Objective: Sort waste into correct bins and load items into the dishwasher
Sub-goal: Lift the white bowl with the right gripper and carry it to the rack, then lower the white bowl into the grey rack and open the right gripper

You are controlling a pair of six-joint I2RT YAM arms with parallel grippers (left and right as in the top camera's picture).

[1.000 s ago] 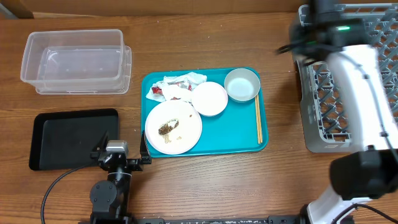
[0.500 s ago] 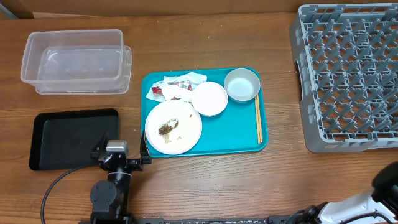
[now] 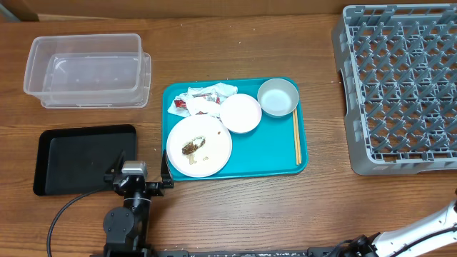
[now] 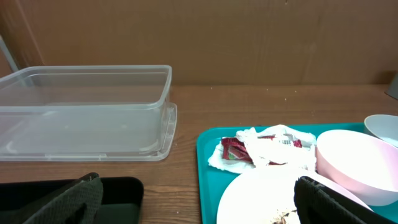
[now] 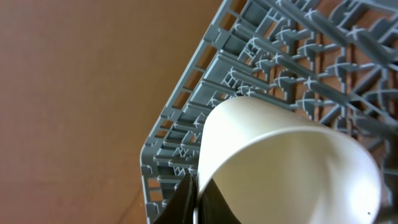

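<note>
The right hand (image 5: 196, 204) is pressed together on the wall of a small white cup (image 5: 280, 168), its dark fingers pinching the rim at the bottom edge of the right wrist view. The cup fills the lower right of that frame, with the grey dish rack (image 5: 186, 124) just behind it. Whether the cup touches the rack cannot be told. In the overhead view the rack takes up the right side and this hand is out of frame. The left hand (image 3: 141, 171) sits low in the lower left, fingers spread wide and holding nothing, between the black tray (image 3: 78, 160) and the teal tray (image 3: 264, 153). Just above and right of it on the teal tray lies the large plate (image 3: 207, 153) carrying a brown lump (image 3: 190, 148). Further up are the small white bowl and the other bowl (image 3: 278, 97). The crumpled white napkin (image 3: 214, 91) and red-and-white wrapper (image 3: 182, 107) lie in the teal tray's upper left corner, and the chopsticks (image 3: 297, 139) along its right edge. The clear tub (image 3: 86, 71) stands in the upper left of the tabletop (image 3: 250, 207), well apart from both hands.
</note>
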